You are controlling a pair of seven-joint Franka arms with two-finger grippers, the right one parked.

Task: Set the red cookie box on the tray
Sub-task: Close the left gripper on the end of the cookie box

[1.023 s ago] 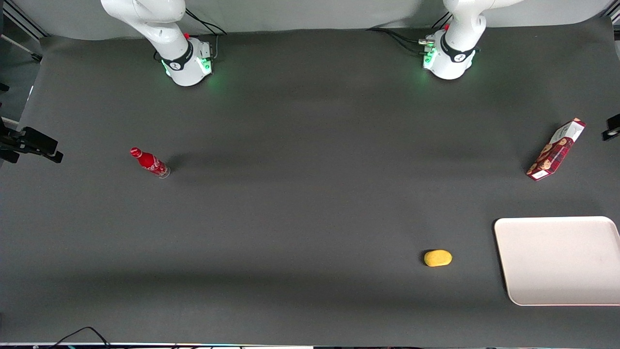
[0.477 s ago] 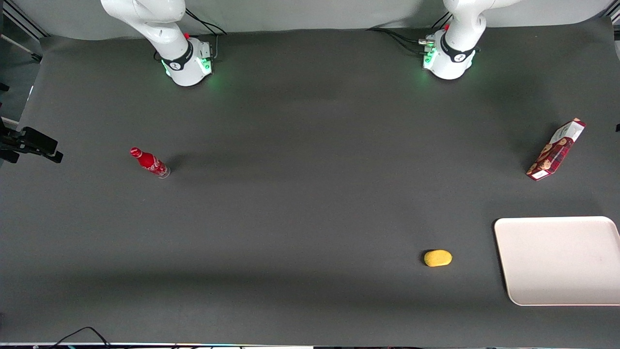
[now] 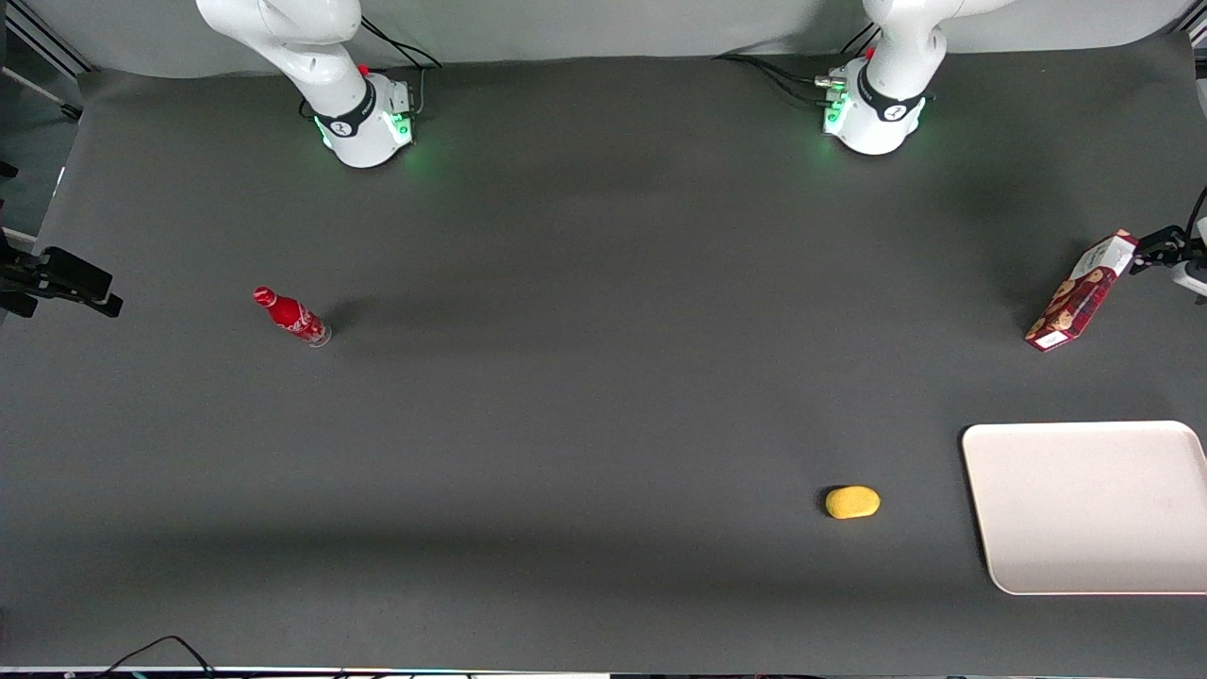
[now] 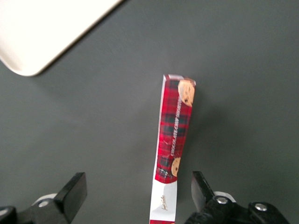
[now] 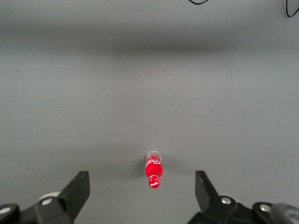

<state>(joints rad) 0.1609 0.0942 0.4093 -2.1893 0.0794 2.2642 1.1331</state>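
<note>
Tool [image 4: 135, 198] released, above the cookie box's [image 4: 175, 126] white end | box on edge: light, stiff, crushable | I'd pinch its broad faces mid-length | tray [image 3: 1084, 505] nearer the camera.

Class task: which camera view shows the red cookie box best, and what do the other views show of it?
The left wrist view: the cookie box is near its middle, between the open gripper fingers. The front view shows the box small, farther than the tray. The right wrist view misses it.
</note>
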